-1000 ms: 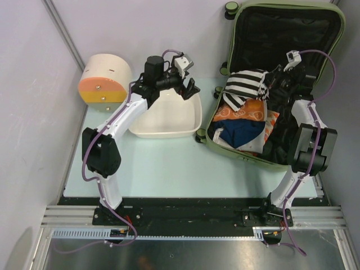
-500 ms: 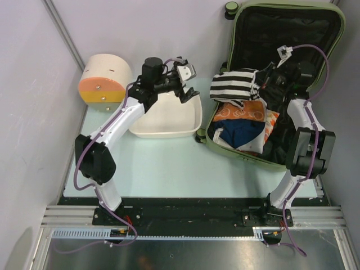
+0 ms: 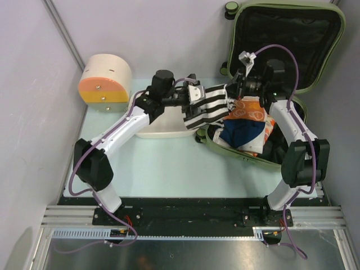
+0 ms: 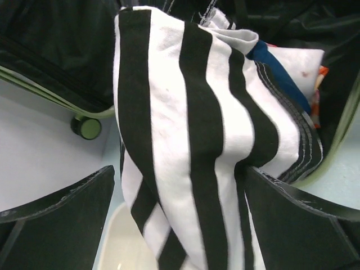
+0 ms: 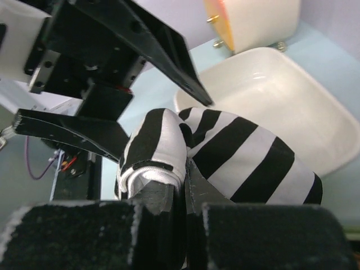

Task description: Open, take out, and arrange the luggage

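The olive-green luggage (image 3: 304, 39) lies open at the right, its lid leaning on the back wall. Orange (image 3: 247, 111) and blue clothes (image 3: 242, 132) lie in its lower half. My right gripper (image 3: 235, 90) (image 5: 185, 188) is shut on a black-and-white striped garment (image 3: 208, 109) (image 5: 247, 157). The garment hangs over the luggage's left edge. My left gripper (image 3: 198, 102) (image 4: 180, 225) is open, with the striped garment (image 4: 185, 140) hanging between its fingers (image 4: 62, 214). One green luggage wheel (image 4: 86, 127) shows in the left wrist view.
A white rectangular tub (image 3: 169, 125) (image 5: 270, 101) stands just left of the luggage, partly under my left arm. A round cream drawer box with an orange front (image 3: 104, 81) sits at the back left. Grey walls close in the back and both sides.
My right gripper has carried the striped garment left, out over the luggage's edge. My left arm has swung right from above the tub, so its open fingers now flank the cloth.
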You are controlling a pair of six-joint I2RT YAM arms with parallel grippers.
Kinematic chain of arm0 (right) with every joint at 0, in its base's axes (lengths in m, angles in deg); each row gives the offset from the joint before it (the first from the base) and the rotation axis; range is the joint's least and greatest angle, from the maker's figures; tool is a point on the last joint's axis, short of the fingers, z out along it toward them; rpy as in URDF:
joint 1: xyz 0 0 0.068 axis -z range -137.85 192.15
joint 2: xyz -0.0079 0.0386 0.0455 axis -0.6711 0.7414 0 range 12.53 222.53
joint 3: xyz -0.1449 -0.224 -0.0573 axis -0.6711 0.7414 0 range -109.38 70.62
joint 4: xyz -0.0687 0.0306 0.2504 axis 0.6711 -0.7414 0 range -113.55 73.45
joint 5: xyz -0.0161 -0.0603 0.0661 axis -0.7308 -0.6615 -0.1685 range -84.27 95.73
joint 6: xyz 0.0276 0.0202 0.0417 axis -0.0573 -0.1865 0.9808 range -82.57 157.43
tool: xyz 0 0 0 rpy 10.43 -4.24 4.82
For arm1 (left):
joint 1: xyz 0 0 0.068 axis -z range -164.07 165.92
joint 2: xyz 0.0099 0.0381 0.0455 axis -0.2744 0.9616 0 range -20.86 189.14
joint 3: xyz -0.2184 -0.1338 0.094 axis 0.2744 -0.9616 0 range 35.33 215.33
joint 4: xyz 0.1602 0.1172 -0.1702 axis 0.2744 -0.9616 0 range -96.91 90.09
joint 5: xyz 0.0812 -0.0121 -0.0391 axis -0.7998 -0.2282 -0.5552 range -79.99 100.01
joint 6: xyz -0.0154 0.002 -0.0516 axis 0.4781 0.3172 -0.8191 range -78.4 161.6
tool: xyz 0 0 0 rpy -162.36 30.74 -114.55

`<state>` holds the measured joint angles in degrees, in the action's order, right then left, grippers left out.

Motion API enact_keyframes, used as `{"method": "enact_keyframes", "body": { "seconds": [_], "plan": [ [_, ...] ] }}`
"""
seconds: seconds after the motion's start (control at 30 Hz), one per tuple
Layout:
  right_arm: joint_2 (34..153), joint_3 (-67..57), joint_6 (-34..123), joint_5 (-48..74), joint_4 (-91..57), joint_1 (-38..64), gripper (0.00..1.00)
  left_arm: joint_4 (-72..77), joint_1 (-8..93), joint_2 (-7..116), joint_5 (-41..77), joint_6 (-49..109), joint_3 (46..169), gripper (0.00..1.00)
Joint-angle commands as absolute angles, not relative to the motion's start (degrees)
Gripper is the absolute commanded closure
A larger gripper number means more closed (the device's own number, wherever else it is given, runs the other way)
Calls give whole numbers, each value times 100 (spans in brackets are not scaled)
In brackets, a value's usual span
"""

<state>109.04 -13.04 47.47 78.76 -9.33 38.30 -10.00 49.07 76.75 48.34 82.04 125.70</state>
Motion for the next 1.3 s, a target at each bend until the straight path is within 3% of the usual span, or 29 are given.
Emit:
{"method": "enact_keyframes", "body": {
  "seconds": [0.0,0.1,0.2,0.27,0.33,0.37,0.4,0.5,0.6,0.83,1.1,1.27],
  "plan": [
    [10517,-1323,4104,8131,-1620,3486,100,-1002,4915,7249,5237,8080,12332,1],
    [10473,-1314,4121,8114,-1620,3398,100,-993,4915,7126,5255,7913,12068,14],
    [10464,-1314,4112,8053,-1620,3503,100,-1011,4845,6915,5246,7763,11839,38],
    [10464,-1323,4051,7974,-1620,3608,100,-1019,4722,6792,5307,7562,11734,48],
    [10447,-1332,3937,7921,-1620,3688,99,-1046,4529,6774,5334,7360,11759,69],
    [10464,-1349,3936,7921,-1620,3749,95,-1063,4458,6782,5343,7159,11795,77],
    [10473,-1384,3893,7903,-1803,3784,75,-1072,4379,6791,5282,7061,11830,98],
    [10517,-1498,3788,7807,-2050,3890,43,-1081,4089,6870,5063,6701,12040,100],
    [10543,-1560,3445,7491,-2436,3995,23,-1081,3904,7001,4555,6638,12233,100],
    [10684,-1622,3462,7226,-2534,4337,20,-1072,3799,7887,3174,8376,12805,100],
    [10701,-1622,3111,7121,-2894,4400,20,-1081,3781,9190,2987,8643,14053,100],
    [10666,-1613,3066,7086,-3000,4488,20,-1081,3781,9340,2742,9782,13186,100]
  ]
}}
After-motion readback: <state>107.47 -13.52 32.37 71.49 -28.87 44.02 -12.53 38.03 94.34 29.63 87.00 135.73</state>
